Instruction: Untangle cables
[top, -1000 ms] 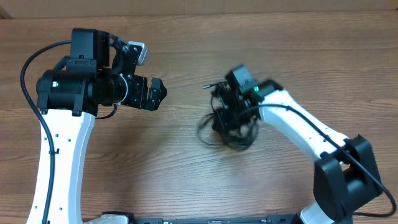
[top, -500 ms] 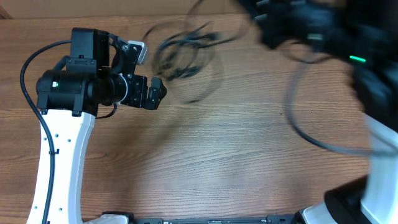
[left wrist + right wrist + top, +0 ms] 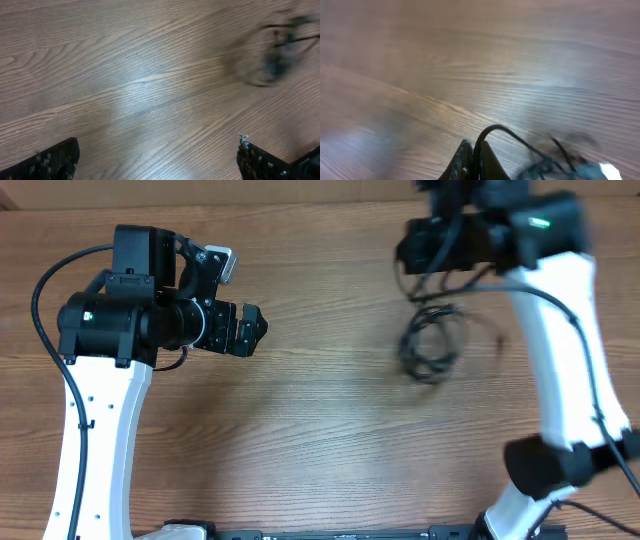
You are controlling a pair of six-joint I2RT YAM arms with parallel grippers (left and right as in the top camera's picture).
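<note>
Hanging from the right tool [image 3: 425, 255] toward the far right side of the wooden tabletop [image 3: 300, 440], the cables [image 3: 432, 345] show from overhead as a loose, blurred tangle of thin black loops. They lie just beside that tool and well apart from the left tool [image 3: 252, 330]. Whether the tangle touches the wood or hangs clear of it cannot be told through the blur. In the right wrist view the right tool's two fingers [image 3: 465, 159] are pressed together, and one thin black strand [image 3: 496, 130] arches up and out from between their tips. That strand runs down toward the smeared rest of the bundle at the lower right of that view, so the tool is pinched shut on the cables. The left tool stands wide. In its own wrist view its fingers [image 3: 50, 162] sit at the two lower corners with bare wood grain between them and nothing held. The cables appear there only as a dark smudge at the upper right, far from the fingertips.
</note>
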